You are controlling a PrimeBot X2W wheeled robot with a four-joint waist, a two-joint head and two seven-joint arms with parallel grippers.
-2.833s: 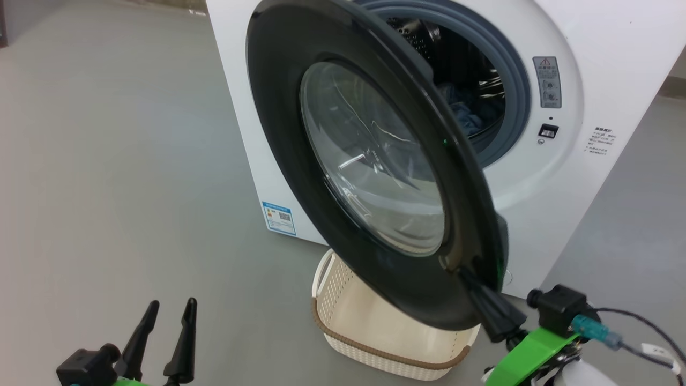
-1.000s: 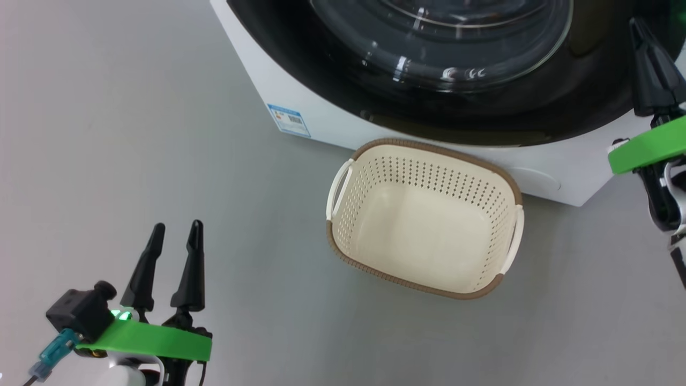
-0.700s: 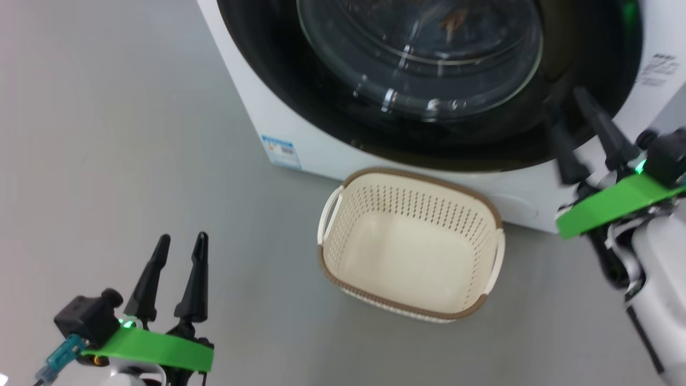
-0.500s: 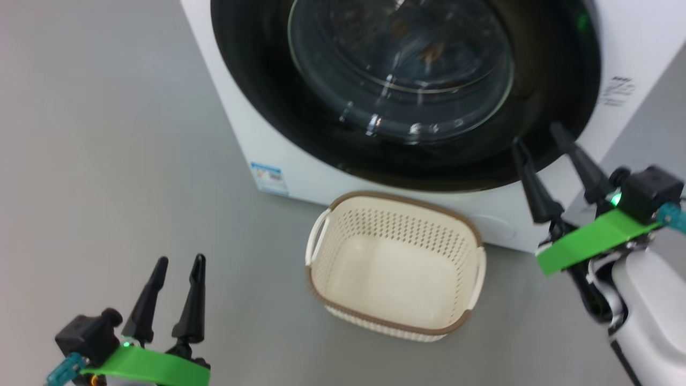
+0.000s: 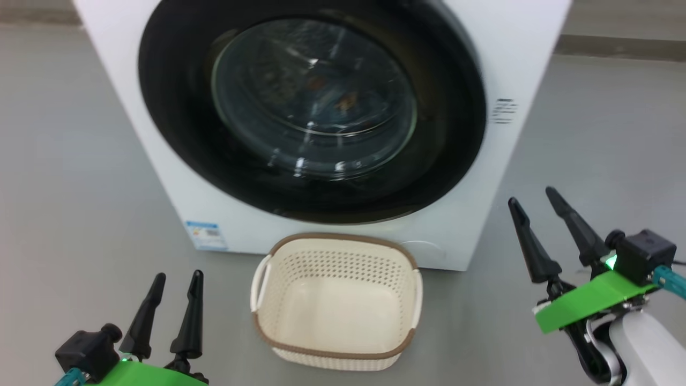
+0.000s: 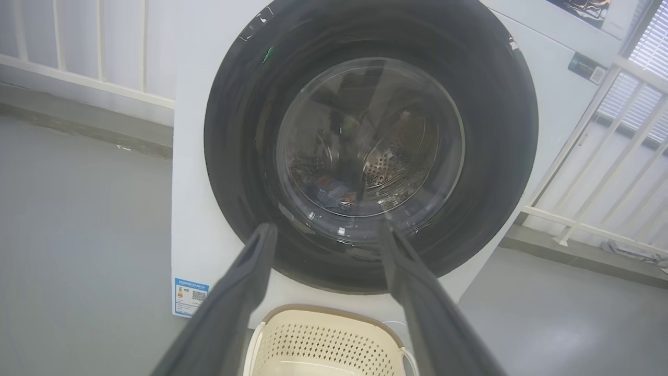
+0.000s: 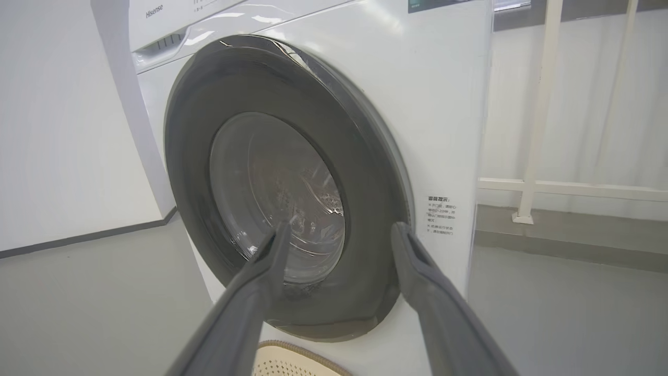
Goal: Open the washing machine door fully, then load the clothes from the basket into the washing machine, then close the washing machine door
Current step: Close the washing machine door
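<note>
The white washing machine [image 5: 530, 48] stands ahead with its round black-rimmed door [image 5: 445, 155] flat against the front. Through the glass window [image 5: 313, 96] I make out the steel drum and bits of blue and orange clothes [image 6: 334, 190] inside. On the floor right before the machine sits the cream basket [image 5: 337, 303] with a brown rim, holding nothing. Low on the left, my left gripper [image 5: 177, 276] is open and holds nothing. At the right, beside the machine's front corner, my right gripper [image 5: 531, 195] is also open, clear of the door.
Grey floor [image 5: 80, 177] lies all around the machine. A white railing [image 6: 600, 156] and a low kerb run behind and to the right of the washer. A small blue label sticker [image 5: 205, 235] marks the machine's lower left corner.
The door has swung from half open to flat against the machine. My right gripper, first shut at the door's edge, has opened and drawn back. The head camera has shifted.
</note>
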